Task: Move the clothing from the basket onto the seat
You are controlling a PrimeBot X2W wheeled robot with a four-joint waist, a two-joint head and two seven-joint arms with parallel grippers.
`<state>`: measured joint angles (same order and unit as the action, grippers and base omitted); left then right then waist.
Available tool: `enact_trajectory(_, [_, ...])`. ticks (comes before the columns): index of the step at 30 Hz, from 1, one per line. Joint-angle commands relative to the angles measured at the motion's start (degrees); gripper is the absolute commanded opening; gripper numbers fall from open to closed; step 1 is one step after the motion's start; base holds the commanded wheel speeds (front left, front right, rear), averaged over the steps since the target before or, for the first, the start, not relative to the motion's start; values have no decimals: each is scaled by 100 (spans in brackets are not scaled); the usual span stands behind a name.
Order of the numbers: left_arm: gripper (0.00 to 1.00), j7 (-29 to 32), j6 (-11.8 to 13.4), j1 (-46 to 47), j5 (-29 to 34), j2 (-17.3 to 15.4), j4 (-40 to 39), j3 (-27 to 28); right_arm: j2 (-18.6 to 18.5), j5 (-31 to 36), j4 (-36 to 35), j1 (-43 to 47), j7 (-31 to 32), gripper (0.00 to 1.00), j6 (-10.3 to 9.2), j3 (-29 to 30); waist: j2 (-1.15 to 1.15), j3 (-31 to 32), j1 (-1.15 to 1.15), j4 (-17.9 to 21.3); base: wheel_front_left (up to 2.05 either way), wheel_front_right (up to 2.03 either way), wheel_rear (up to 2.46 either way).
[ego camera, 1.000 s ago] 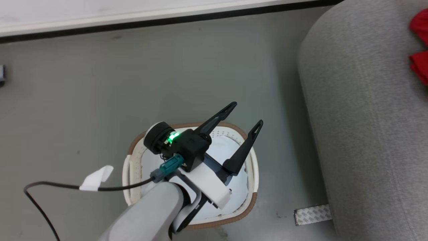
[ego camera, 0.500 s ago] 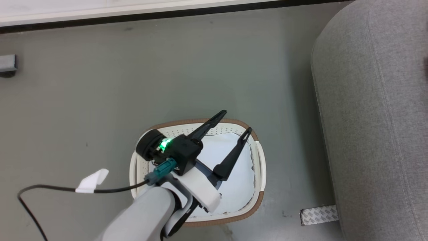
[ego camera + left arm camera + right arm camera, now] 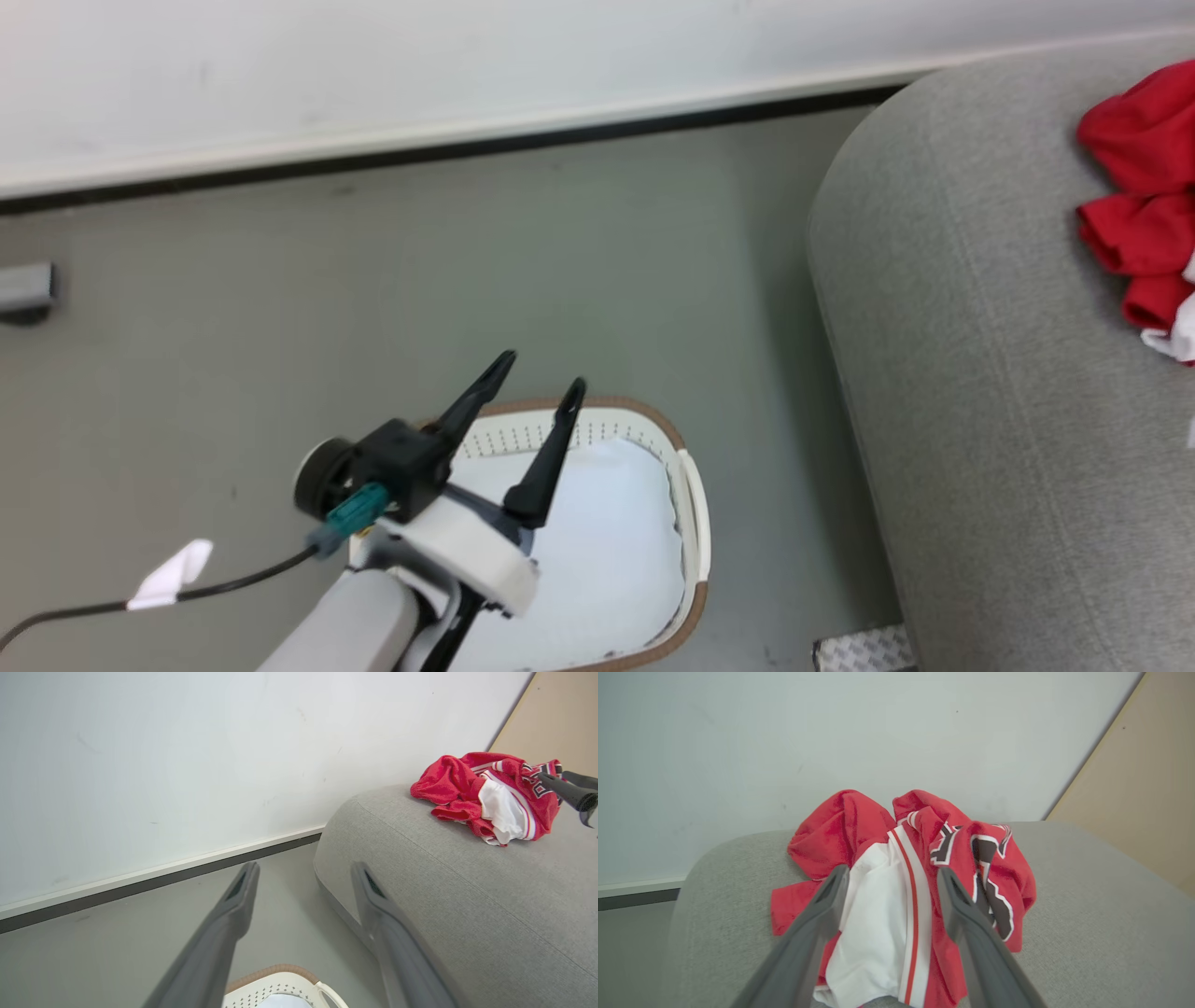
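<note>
The clothing point(image 3: 840, 830), a heap of red and white garments with a lettered jersey, lies on the light-grey seat point(image 3: 1087, 914). My right gripper point(image 3: 892, 877) hovers open over the heap, its fingers either side of the white striped piece. In the head view the clothing point(image 3: 1134, 205) lies at the picture's right edge. My left gripper point(image 3: 543, 371) is open and empty above the far rim of the basket point(image 3: 693, 504). The basket holds a flat white pad point(image 3: 597, 551). The left wrist view shows the left gripper point(image 3: 303, 872), the clothing point(image 3: 486, 793) and the right gripper's fingers point(image 3: 570, 791).
A white wall with a dark baseboard point(image 3: 467, 145) runs behind the grey floor. A cable with a white tag point(image 3: 173, 574) trails at the lower left. A tape patch point(image 3: 859, 649) lies near the seat's base, and a small grey object point(image 3: 23, 285) is at the left edge.
The head camera has shifted, bringing the wall and the clothing heap on the seat into view. My left gripper stays open above the basket, now nearer its far-left rim.
</note>
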<state>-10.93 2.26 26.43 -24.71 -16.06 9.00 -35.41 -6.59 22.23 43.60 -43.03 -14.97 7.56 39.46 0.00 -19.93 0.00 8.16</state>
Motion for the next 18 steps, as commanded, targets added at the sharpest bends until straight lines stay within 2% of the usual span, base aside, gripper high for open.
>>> enact_trajectory(1, [100,-91,81,-152,-41,-86,34,93,48,-220,-268,274,-22,100,-15,-260,0,305,0,60,0,0,0])
enact_trajectory(9, [100,-402,575,-1109,-281,-219,269,757,302,-1273,-1389,1753,-23,100,-15,-1796,0,1123,0,96,0,0,0])
enact_trajectory(12, [100,-425,724,-1469,-171,-231,198,1086,351,-1510,-1741,2236,-16,100,-15,-2268,0,1378,0,91,0,0,0])
enact_trajectory(18, [100,-421,746,-2318,208,-54,-113,1819,360,-2308,-2184,3136,-16,100,-15,-3235,0,1820,0,33,0,0,0])
